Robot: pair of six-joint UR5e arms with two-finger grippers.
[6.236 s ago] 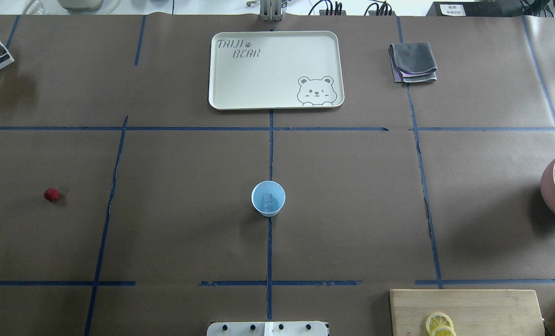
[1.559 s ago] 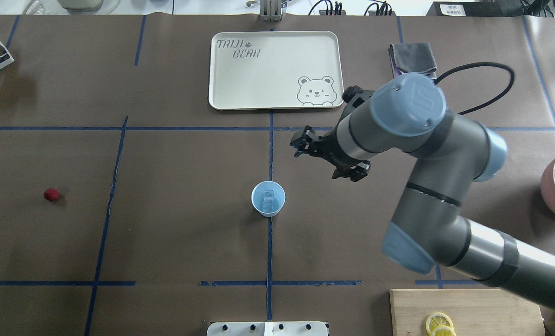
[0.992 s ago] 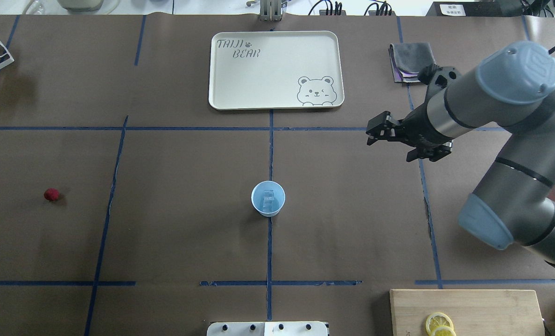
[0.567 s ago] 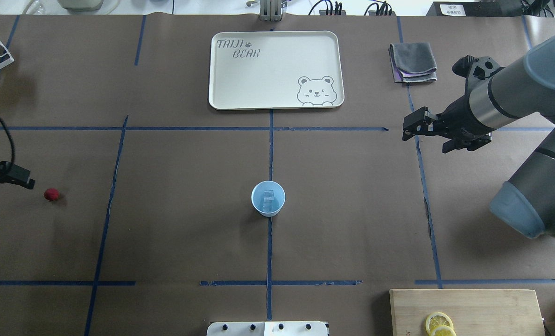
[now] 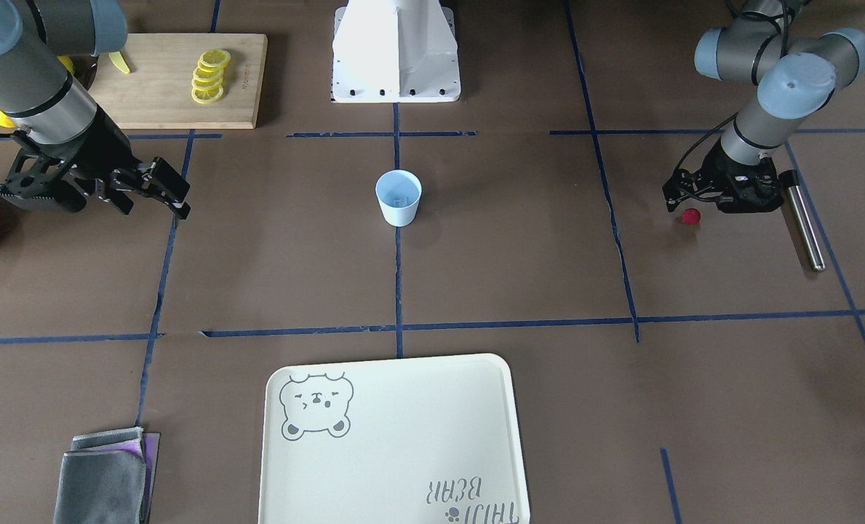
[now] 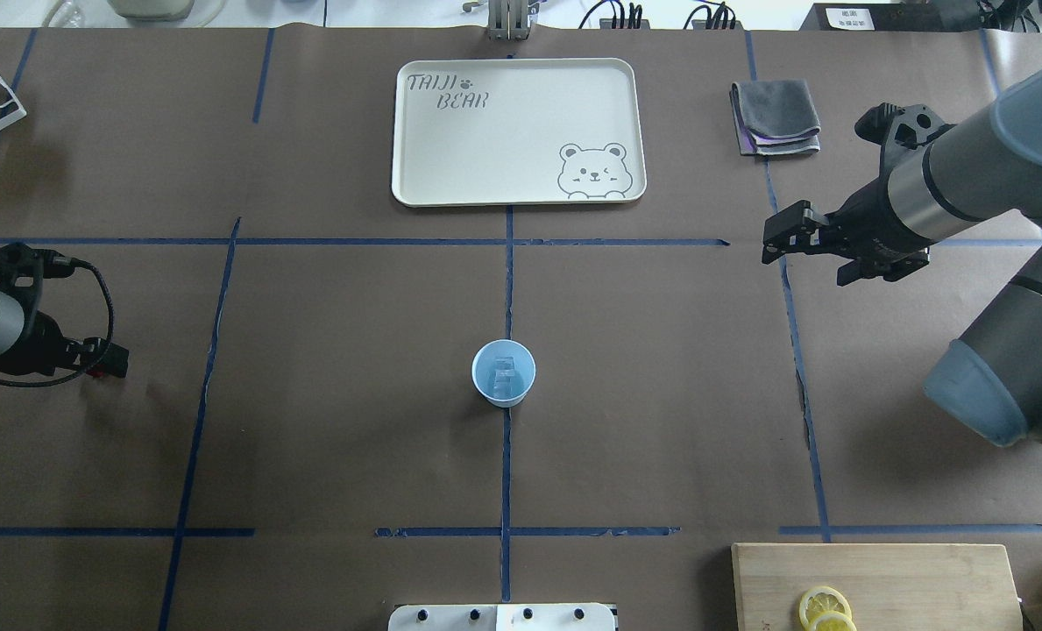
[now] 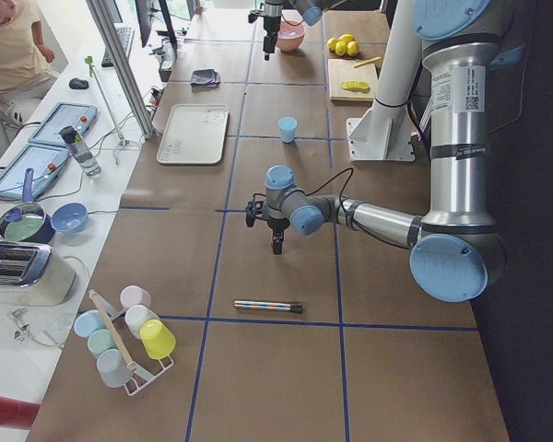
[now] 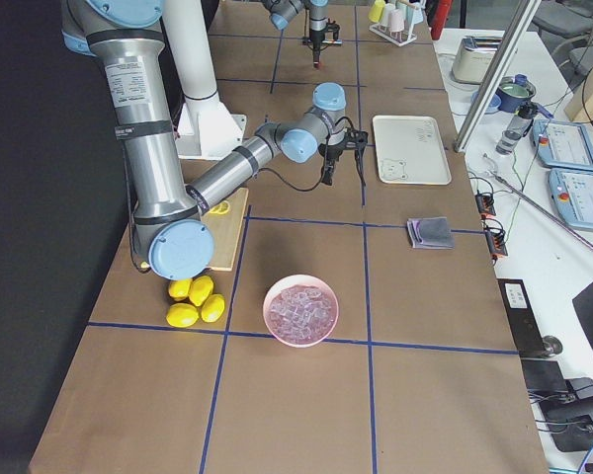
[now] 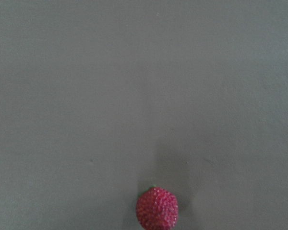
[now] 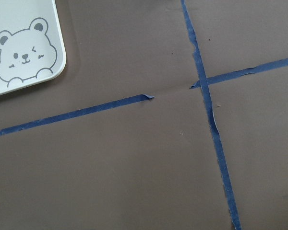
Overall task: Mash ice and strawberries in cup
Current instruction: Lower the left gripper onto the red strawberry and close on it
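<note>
Swinging in since a moment ago, the left end effector now hangs over the strawberry near my left edge of the desk. Its jaws are spread. Nearest the robot's base, a wooden board carries lemon slices. At mid-desk, on the blue tape line, stands the pale-blue cup, upright, with the clear ice already inside. The berry lies well apart from it on brown paper, untouched. I judge the berry light, soft and easily bruised, with a pebbled red skin. I would take it gently across its rounded middle. The thin plastic cup looks light enough to tip under mashing, and the ice hard and slippery. Farther out, the right end effector hangs with jaws spread and empty. Beyond lie a smooth cream bear tray and a folded grey cloth.
</note>
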